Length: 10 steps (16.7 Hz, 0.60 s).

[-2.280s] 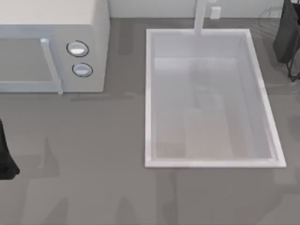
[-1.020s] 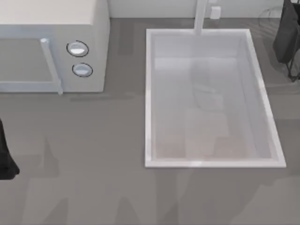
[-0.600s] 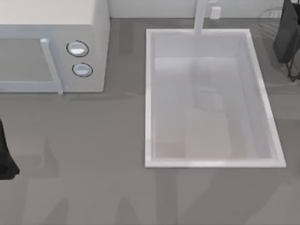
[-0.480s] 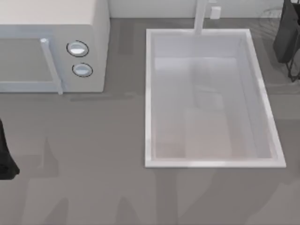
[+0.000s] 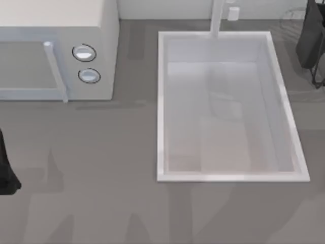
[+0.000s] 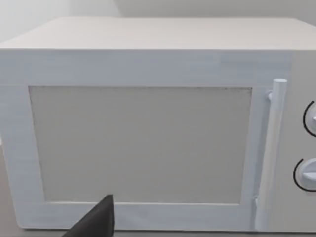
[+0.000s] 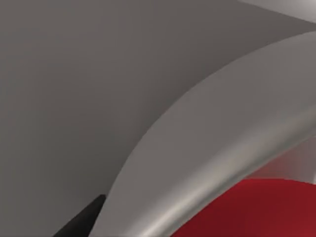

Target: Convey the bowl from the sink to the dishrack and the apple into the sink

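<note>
The sink (image 5: pixel 161 101) is a large white recessed basin right of the table's middle, with a white tap (image 5: pixel 217 18) at its far rim. The bowl is out of view. In the right wrist view a patch of deep red, seemingly the apple (image 7: pixel 256 212), lies very close behind a curved grey rim (image 7: pixel 197 163). Something dark stands at the top right edge, beyond the sink's far right corner. Thin dark wires (image 5: pixel 319 81) beside it may be the dishrack. My left gripper (image 5: pixel 6 173) is parked at the left edge.
A white microwave (image 5: pixel 56 51) with two knobs stands at the back left. The left wrist view faces its door (image 6: pixel 143 143) and handle (image 6: pixel 269 158). Grey countertop (image 5: pixel 101 168) runs left of and in front of the sink.
</note>
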### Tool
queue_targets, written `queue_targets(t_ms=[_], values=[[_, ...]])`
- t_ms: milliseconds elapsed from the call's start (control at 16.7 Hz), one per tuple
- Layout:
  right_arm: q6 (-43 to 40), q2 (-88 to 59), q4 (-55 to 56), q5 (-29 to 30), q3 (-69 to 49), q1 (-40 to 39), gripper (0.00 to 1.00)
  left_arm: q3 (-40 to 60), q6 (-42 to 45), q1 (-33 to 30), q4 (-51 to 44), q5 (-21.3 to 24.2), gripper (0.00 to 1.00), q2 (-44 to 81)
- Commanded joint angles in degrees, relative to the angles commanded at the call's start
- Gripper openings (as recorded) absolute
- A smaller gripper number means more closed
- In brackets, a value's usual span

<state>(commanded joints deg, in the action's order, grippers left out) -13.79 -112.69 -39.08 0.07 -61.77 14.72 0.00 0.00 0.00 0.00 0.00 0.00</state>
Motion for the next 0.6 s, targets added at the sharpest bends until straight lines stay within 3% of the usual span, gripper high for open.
queue_targets(t_ms=[360,600], values=[[0.0,0.0,0.0,0.0,0.0,0.0,0.02,0.0,0.0,0.0,0.0,0.0,1.0,0.0],[0.0,0.0,0.0,0.0,0.0,0.0,0.0,0.0,0.0,0.0,0.0,0.0,1.0,0.0]])
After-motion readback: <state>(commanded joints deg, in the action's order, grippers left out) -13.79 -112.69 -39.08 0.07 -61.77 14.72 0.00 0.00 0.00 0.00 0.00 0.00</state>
